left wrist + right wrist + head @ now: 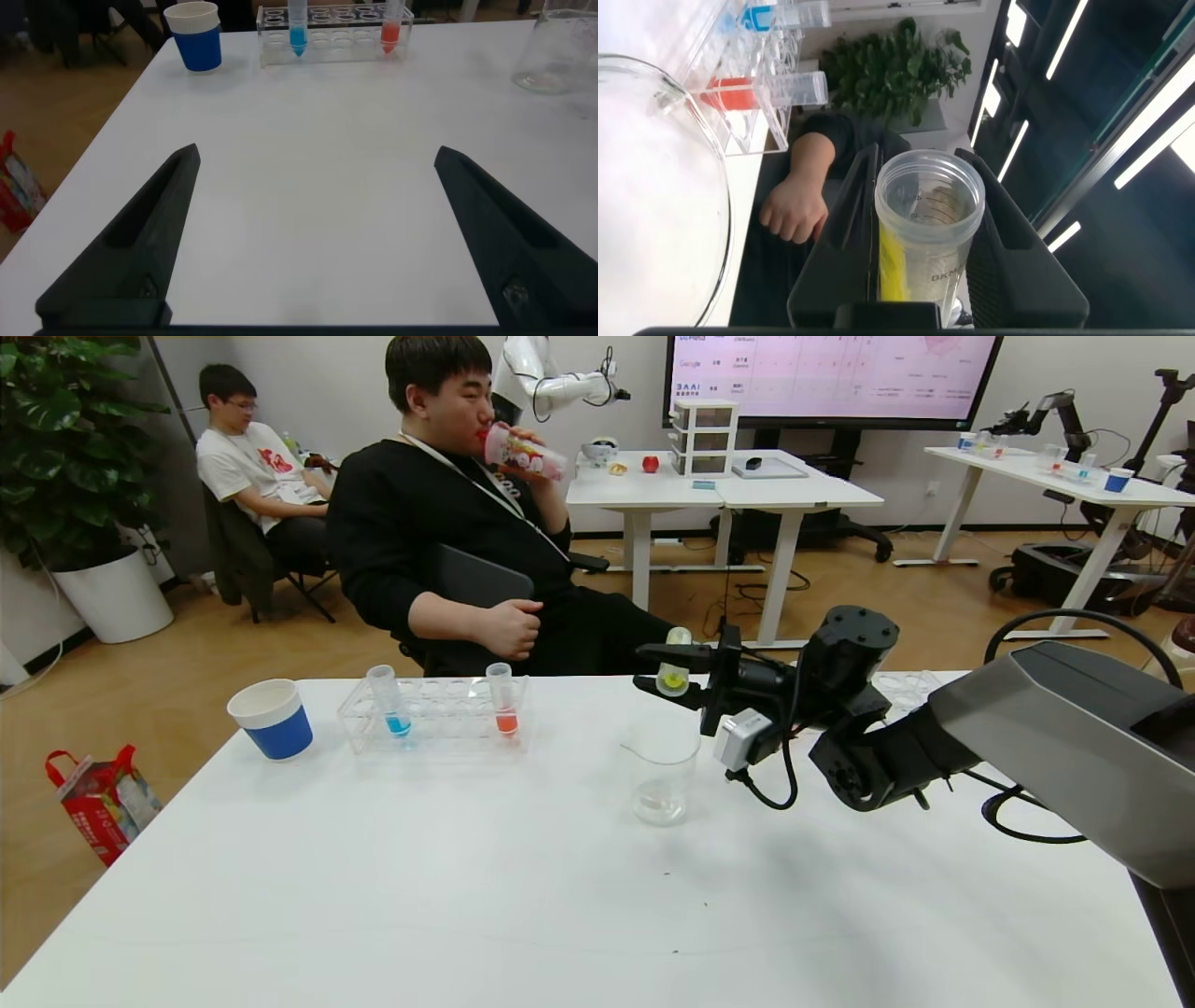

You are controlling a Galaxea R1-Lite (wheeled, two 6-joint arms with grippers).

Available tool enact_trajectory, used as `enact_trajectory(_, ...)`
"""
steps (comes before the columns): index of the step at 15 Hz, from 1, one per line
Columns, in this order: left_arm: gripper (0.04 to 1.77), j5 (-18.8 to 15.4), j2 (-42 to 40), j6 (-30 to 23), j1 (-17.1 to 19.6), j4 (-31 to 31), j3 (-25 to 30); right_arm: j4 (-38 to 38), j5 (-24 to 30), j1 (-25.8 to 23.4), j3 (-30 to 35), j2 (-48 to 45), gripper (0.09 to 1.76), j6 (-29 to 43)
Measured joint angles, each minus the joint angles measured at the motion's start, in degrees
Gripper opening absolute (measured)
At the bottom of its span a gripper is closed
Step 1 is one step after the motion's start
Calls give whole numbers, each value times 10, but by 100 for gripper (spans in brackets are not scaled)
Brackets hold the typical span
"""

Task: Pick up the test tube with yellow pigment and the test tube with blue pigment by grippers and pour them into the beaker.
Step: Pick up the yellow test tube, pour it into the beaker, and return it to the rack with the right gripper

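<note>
Smooth matt white table; clear glossy glass beaker; see-through plastic rack at ten o'clock of it; paper cup; matt black plastic right gripper clamping clear plastic yellow tube.

My right gripper hangs above the beaker, jaws clamped on the yellow tube, which lies tipped on its side. On the white surface a clear rack holds the blue tube and a red tube, a paper cup just beside it.
</note>
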Motion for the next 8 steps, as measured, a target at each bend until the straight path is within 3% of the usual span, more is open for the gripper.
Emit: enact_trajectory(8, 175, 0, 0, 0, 0, 0, 0, 4, 10, 0, -6, 12, 52, -51)
